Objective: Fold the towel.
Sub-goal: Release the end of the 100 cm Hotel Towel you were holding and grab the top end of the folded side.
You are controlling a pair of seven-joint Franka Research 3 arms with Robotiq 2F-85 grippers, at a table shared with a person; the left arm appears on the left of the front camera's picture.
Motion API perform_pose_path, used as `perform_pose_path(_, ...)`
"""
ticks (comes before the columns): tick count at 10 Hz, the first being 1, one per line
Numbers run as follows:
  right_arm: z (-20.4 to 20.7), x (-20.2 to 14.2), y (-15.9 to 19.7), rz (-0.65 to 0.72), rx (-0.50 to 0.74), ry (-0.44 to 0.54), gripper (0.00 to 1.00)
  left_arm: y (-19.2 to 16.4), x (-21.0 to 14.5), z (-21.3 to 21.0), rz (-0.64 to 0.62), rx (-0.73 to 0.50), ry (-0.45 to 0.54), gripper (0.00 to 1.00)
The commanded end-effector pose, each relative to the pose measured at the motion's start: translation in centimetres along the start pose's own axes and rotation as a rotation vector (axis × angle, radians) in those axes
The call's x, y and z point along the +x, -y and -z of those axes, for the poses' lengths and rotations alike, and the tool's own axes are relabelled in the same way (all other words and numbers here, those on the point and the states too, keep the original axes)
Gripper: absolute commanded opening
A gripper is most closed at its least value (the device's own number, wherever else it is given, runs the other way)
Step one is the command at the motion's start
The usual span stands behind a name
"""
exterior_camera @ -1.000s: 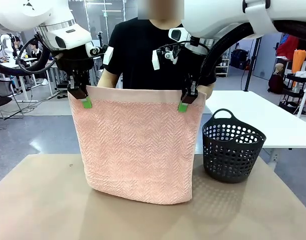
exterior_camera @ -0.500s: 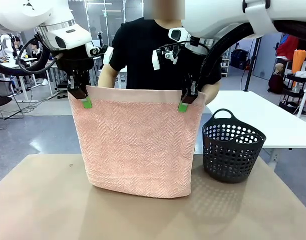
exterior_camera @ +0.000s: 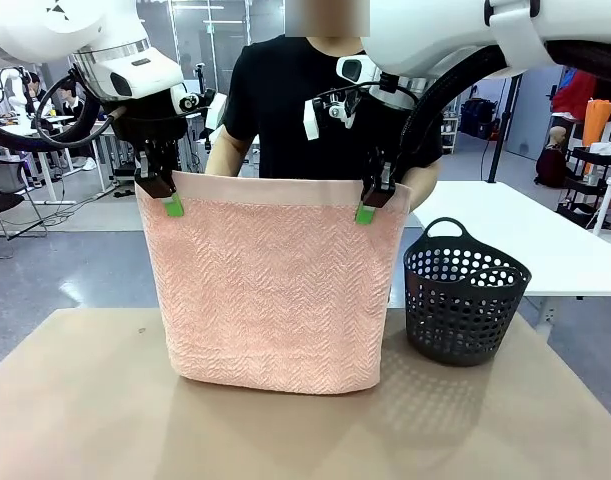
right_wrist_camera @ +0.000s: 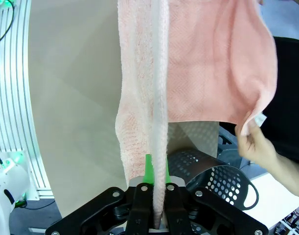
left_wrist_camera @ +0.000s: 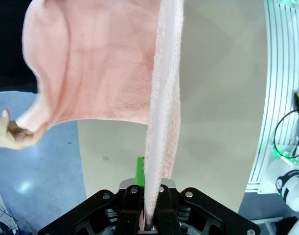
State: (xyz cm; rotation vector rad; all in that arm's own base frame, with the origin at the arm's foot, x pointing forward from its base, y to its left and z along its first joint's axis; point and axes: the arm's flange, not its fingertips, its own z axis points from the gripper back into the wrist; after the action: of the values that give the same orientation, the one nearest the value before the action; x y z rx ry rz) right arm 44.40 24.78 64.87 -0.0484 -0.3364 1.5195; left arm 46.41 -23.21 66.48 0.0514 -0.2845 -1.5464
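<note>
The salmon-pink towel (exterior_camera: 275,290) hangs upright above the brown table, its lower fold resting near the tabletop. My left gripper (exterior_camera: 167,196) is shut on the towel's upper left corner and my right gripper (exterior_camera: 369,203) is shut on the upper right corner. In the left wrist view the towel (left_wrist_camera: 156,122) runs up from my left gripper (left_wrist_camera: 148,196), and its far half sags toward the person's hand (left_wrist_camera: 12,134). The right wrist view has the towel (right_wrist_camera: 149,98) clamped in my right gripper (right_wrist_camera: 156,193), with the person's other hand (right_wrist_camera: 259,144) pinching a far corner.
A dark plastic basket (exterior_camera: 465,300) stands on the table to the right of the towel. The person (exterior_camera: 315,110) stands right behind the towel. The brown tabletop (exterior_camera: 105,410) in front is bare. A white table (exterior_camera: 525,235) lies beyond the basket.
The towel's lower edge has risen a little and pulled back from the near side. Both grippers have stayed where they were. The person's arms have shifted slightly behind the cloth.
</note>
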Motion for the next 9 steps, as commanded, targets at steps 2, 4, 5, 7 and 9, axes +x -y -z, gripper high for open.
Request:
perform_pose_path(2, -0.05, 0.00, -0.02, -0.002, -0.003, -0.003, 0.00, -0.17, 0.00, -0.28, -0.001, 0.004, 0.003, 0.00)
perform_pose_path(4, -0.05, 0.00, -0.02, -0.002, -0.003, -0.003, 0.00, -0.17, 0.00, -0.28, -0.001, 0.004, 0.003, 0.00)
perform_pose_path(5, -0.05, 0.00, -0.02, -0.002, -0.003, -0.003, 0.00, -0.17, 0.00, -0.28, -0.001, 0.004, 0.003, 0.00)
perform_pose_path(7, -0.05, 0.00, -0.02, -0.002, -0.003, -0.003, 0.00, -0.17, 0.00, -0.28, -0.001, 0.004, 0.003, 0.00)
perform_pose_path(9, -0.05, 0.00, -0.02, -0.002, -0.003, -0.003, 0.00, -0.17, 0.00, -0.28, -0.001, 0.004, 0.003, 0.00)
